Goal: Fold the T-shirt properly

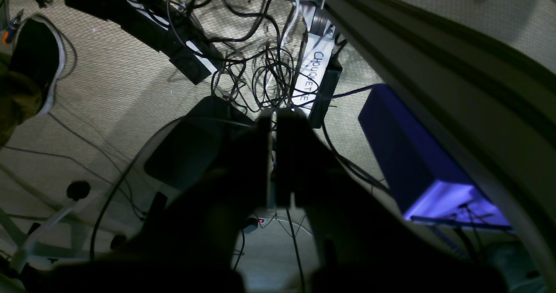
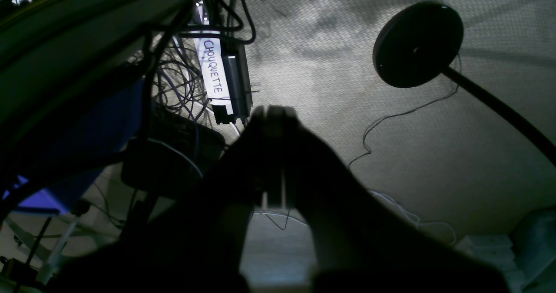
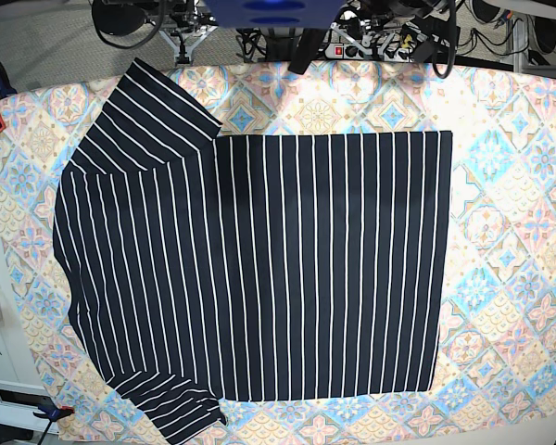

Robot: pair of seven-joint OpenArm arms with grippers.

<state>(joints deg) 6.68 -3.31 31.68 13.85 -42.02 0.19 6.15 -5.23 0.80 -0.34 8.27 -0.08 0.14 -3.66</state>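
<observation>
Seen from overhead, the T-shirt lies flat and unfolded on the patterned tablecloth covering the table, both grippers at the top edge of that view. Its long axis runs left to right — hem at the right, shoulders and collar end at the left, one sleeve spread toward the far left corner, the other at the near left edge. Both wrist cameras look down at floor and tangled cables, not at cloth: the left hand and right hand are each closed on nothing, parked off the table. The right hand looks nearer; any fold likely starts with a reach in from the far edge.
</observation>
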